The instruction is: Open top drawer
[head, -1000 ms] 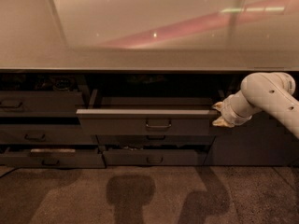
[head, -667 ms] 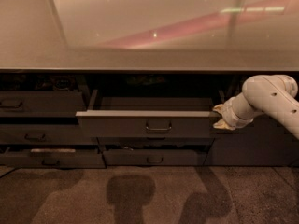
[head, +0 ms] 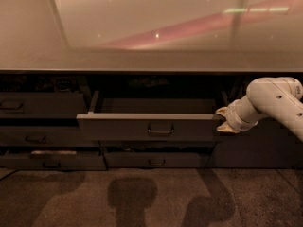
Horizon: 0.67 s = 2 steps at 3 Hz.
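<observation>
Jutting out at mid-frame, the wide dark grey flat-fronted top drawer stands open beneath the pale glossy desk, its small rounded pull handle central. The white arm's pale tool sits against the drawer front's right end, right of centre; I cannot tell how wide it is set or whether it holds anything.

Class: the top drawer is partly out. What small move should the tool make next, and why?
Probably pull slightly further outward: the top drawer stands only partly out, and the tool sits at its front's right end, away from the handle.
</observation>
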{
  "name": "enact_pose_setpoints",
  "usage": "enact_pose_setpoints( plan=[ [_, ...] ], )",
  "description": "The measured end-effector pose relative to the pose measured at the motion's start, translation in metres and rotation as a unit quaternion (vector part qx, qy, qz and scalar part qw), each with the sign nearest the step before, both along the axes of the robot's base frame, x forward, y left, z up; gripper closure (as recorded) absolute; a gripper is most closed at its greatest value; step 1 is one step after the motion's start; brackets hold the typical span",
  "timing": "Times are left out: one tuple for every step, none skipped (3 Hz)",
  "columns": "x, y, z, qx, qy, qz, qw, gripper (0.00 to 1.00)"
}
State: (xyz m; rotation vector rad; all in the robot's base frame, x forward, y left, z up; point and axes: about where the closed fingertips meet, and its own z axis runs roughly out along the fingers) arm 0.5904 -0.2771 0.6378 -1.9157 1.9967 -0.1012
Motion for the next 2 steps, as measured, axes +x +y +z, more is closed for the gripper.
enact_pose_setpoints(
  plan=[
    [0.000, 0.000, 0.000, 0.000, 0.000, 0.000, 1.0000, 1.00],
    [0.009, 0.003, 0.016, 0.012, 0.002, -0.006, 0.9999, 1.00]
  ],
)
